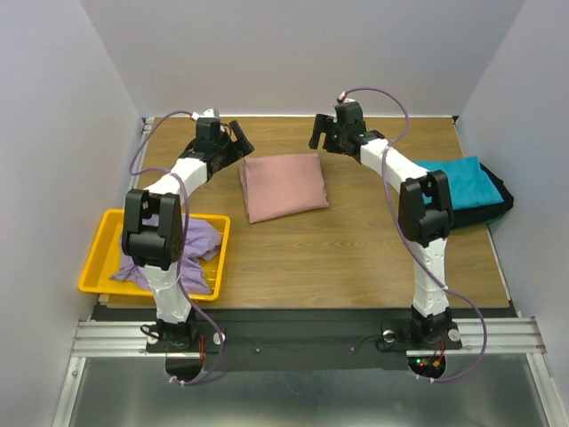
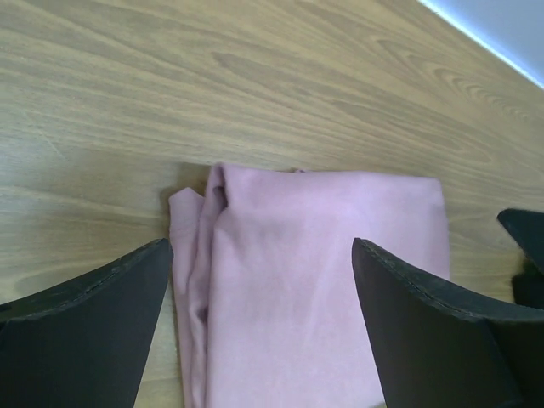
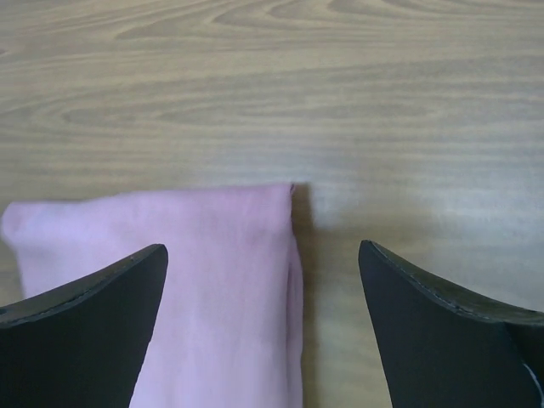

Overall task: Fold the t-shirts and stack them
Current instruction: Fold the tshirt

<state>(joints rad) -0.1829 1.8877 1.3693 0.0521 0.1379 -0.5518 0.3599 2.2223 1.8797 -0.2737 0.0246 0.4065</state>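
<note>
Pink tee [image 1: 283, 185] lies folded, centre; my L gripper [image 1: 240, 140] and R gripper [image 1: 318, 133] hover wide, empty, over its far corners. Fold looks done. Next I'd grab edges, stack on teal tee [image 1: 458, 182].
</note>
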